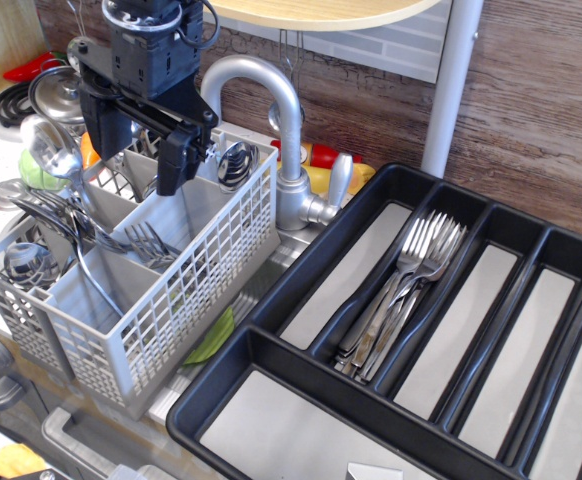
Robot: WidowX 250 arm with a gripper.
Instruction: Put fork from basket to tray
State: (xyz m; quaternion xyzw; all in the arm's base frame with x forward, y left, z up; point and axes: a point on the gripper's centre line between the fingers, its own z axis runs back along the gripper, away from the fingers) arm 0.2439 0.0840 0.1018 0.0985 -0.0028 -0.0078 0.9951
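Grey lattice plastic formed the cutlery basket (196, 290), which stood left of the black divided tray (271, 400). A fork (121, 243) lay tilted in the basket's front compartment, tines toward the middle, beside spoons (46, 150). The black gripper (136, 150) hovered above the basket's rear compartments, its jaws spread apart and holding nothing. Several forks (401, 290) already lay bunched in one long tray compartment. A curved steel faucet (281, 130) rose between basket and tray.

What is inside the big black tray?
In the big black plastic tray, several shiny steel forks lie piled in one long compartment. The other compartments show only pale grey floors. How many forks are in the pile cannot be told, because they overlap.
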